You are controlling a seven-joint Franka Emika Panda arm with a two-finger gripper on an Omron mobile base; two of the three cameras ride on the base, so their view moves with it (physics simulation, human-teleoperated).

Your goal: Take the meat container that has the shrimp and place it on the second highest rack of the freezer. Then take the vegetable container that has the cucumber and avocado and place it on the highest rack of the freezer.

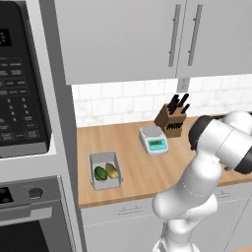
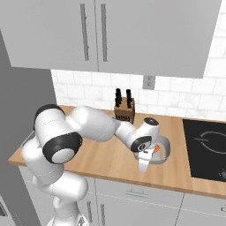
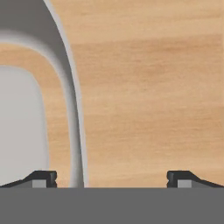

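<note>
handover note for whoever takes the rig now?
Gripper: open, holding nothing, low over the meat container, jaws straddling its rim.
Meat container with shrimp: on the wooden counter, left of the cooktop.
Vegetable container with cucumber and avocado: on the counter near the oven column.
Done: nothing placed.
Left: grasp the meat container, place it in the freezer; then the vegetable container.

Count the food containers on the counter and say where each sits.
2. The vegetable container sits at the counter's left end near the oven; the meat container sits beside the stovetop, partly hidden by the gripper.
</note>
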